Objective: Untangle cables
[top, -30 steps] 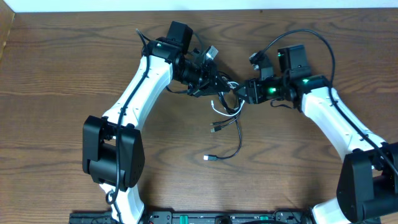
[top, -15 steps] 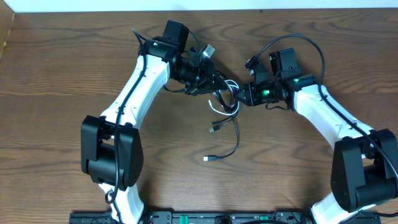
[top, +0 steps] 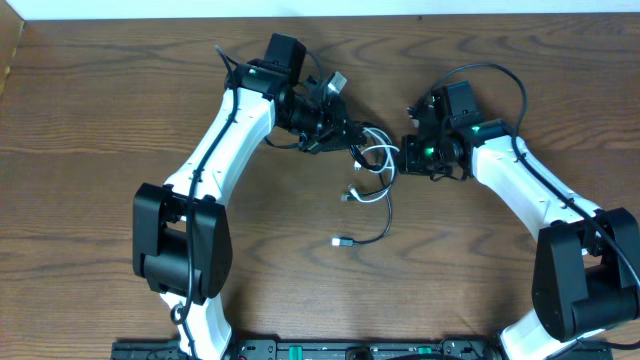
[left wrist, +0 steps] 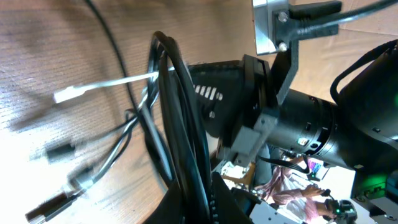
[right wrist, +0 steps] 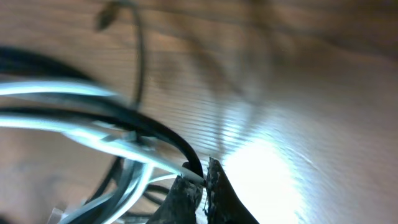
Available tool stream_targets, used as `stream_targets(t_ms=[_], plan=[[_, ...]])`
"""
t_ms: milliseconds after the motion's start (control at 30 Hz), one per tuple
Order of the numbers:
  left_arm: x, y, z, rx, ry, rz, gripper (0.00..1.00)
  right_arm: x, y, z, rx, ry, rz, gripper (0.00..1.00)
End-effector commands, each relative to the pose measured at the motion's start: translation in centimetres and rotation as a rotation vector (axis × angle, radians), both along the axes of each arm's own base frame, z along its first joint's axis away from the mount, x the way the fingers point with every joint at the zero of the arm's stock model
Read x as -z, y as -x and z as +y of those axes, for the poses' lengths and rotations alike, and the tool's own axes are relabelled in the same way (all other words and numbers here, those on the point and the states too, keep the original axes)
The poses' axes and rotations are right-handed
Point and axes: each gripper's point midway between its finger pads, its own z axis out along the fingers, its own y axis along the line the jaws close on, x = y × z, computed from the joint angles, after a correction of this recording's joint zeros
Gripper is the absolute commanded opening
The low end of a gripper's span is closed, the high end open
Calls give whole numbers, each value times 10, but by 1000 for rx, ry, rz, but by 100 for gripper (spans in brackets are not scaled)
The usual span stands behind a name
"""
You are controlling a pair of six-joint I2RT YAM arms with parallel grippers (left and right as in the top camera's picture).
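Cables (top: pixel 372 158) are pinched in the shut tips of the right gripper (right wrist: pixel 205 168). A white cable (right wrist: pixel 93 135) and a black cable (right wrist: pixel 155 132) are seen running together into the closed fingers (right wrist: pixel 183 196), just above the table (top: pixel 100 150). The left gripper (top: pixel 352 138) is closed as well, on the other side of the same knot. In its wrist view several black strands are drawn taut down toward it, though its fingertips are hardly shown there. Overhead, the two grippers are set near each other, facing, with white loops bunched between them. From these loops a white end is let down to a small white plug (top: pixel 350 195) hanging above the table just below the grippers. The black cable is curved farther down from the right gripper's side and is ended in a second plug (top: pixel 343 241), well apart from both grippers. The right wrist view is blurred, so the crossings of the strands cannot be told there.
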Motion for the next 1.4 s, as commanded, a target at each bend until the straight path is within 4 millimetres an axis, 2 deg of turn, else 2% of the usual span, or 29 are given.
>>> stream_targets(t_ms=[0, 167, 300, 400, 467, 533, 667, 733, 833, 933, 1033, 1133, 1200, 1267, 1367], plan=[[-10, 0, 1, 4, 40, -6, 7, 22, -3, -59, 248, 264, 25, 1], [-10, 0, 1, 4, 40, -6, 7, 29, 5, -64, 255, 289, 48, 1], [-10, 0, 1, 4, 41, -7, 7, 33, 13, -83, 329, 377, 75, 1], [-10, 0, 1, 4, 41, -7, 7, 33, 14, -85, 328, 372, 85, 1], [-10, 0, 1, 5, 40, -7, 8, 32, 10, -74, 251, 316, 69, 1], [-10, 0, 1, 10, 41, -15, 8, 27, 6, -53, 122, 213, 38, 1], [-10, 0, 1, 26, 43, -40, 7, 3, -3, -29, 25, 56, -2, 8], [-10, 0, 1, 31, 44, -48, 7, -17, -8, -17, -28, -20, -46, 13], [-10, 0, 1, 48, 47, -74, 7, -50, -14, -4, -99, -95, -129, 31], [-10, 1, 1, 74, 51, -111, 7, -87, -17, -2, -119, -112, -218, 50], [-10, 2, 0, 80, 52, -117, 7, -114, -17, -1, -125, -125, -296, 61], [-10, 3, -2, 86, 53, -116, 7, -133, -16, 4, -158, -136, -367, 64], [-12, 7, -6, 100, 64, -112, 7, -140, -14, 11, -208, -142, -403, 64], [-14, 12, -13, 119, 82, -106, 7, -139, -12, 15, -222, -144, -404, 63], [-15, 18, -20, 140, 87, -107, 7, -131, -12, 19, -176, -166, -349, 56]])
